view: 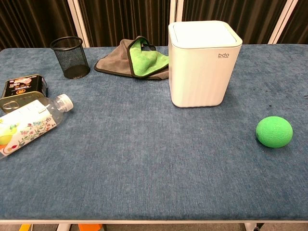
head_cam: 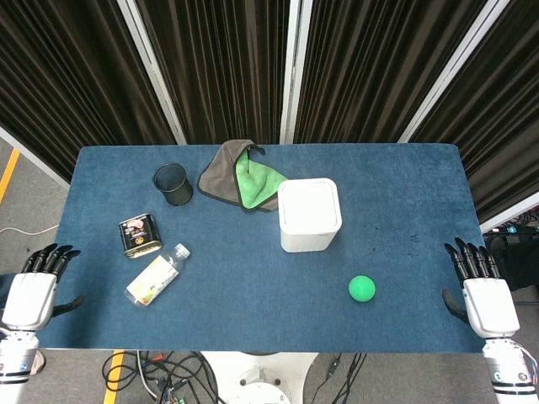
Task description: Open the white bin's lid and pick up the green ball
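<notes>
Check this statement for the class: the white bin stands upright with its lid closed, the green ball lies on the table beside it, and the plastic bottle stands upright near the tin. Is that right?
One detail is wrong. The plastic bottle is not upright; it lies on its side near the tin, as the head view shows. The white bin does stand upright, lid closed, with the green ball on the table beside it.

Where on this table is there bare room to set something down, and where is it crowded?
Bare cloth runs along the near edge between the plastic bottle and the green ball, and across the right end beyond the white bin. The far left is crowded: mesh cup, tin, bottle, and the folded cloth beside the bin.
</notes>
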Controlling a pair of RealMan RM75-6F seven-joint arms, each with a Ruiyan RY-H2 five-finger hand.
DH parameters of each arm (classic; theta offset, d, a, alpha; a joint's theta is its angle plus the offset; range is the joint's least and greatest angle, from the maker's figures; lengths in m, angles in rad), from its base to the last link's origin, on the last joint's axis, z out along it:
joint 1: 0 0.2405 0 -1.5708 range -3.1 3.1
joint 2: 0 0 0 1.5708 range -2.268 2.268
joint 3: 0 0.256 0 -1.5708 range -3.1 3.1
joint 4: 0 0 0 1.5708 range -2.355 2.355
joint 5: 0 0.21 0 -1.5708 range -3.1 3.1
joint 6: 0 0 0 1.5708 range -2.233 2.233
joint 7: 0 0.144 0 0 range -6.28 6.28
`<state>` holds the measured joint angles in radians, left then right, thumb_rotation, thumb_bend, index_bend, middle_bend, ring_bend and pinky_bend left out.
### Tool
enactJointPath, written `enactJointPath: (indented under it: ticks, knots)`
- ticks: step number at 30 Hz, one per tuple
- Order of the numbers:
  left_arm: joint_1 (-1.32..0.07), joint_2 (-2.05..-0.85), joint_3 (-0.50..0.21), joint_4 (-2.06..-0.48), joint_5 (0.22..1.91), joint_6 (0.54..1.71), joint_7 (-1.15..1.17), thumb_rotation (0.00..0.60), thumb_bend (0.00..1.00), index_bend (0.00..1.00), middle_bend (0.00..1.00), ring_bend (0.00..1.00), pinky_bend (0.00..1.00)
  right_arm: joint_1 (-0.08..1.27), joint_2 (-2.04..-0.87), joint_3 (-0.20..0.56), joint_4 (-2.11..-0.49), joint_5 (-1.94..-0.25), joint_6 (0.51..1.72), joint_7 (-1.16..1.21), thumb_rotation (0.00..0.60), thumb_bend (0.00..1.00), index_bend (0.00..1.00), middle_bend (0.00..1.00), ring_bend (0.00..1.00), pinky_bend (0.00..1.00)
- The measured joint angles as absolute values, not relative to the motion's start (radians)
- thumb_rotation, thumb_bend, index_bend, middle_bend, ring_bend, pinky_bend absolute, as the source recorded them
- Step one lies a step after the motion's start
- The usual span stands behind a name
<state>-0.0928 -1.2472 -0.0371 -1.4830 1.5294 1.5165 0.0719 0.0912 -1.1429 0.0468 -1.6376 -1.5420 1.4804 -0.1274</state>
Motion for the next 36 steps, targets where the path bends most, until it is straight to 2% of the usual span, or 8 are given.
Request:
enactJointPath:
  ticks: [14,20,27,36]
  knots:
    - [-0.091,-1.25,-0.029,-1.489,1.539,1.518,0.079,0.6,0.05,0.23,0.18,0.1,0.17,0.109,-1.143,0.057,-1.636,-1.547,1.468,-0.124,0.6,0.31,0.0,0.0,0.0,0.0]
    - [-0.093,-1.241,-0.027,-1.502,1.542,1.514,0.097,0.6,0.05,0.23,0.18,0.1,0.17,0.166,-1.135,0.079,-1.677,-1.57,1.424,-0.148,0.6,0.31,0.0,0.0,0.0,0.0]
    - [-0.093,-1.238,-0.024,-1.508,1.538,1.508,0.101,0.6,0.05,0.23,0.18,0.1,0.17,0.306,-1.125,0.147,-1.782,-1.579,1.29,-0.209,0.6,0.38,0.0,0.04,0.0,0.0]
    - [-0.084,-1.248,-0.02,-1.48,1.531,1.509,0.072,0.6,0.05,0.23,0.18,0.1,0.17,0.494,-1.213,0.213,-1.851,-1.545,1.116,-0.346,0.6,0.42,0.0,0.19,0.0,0.0]
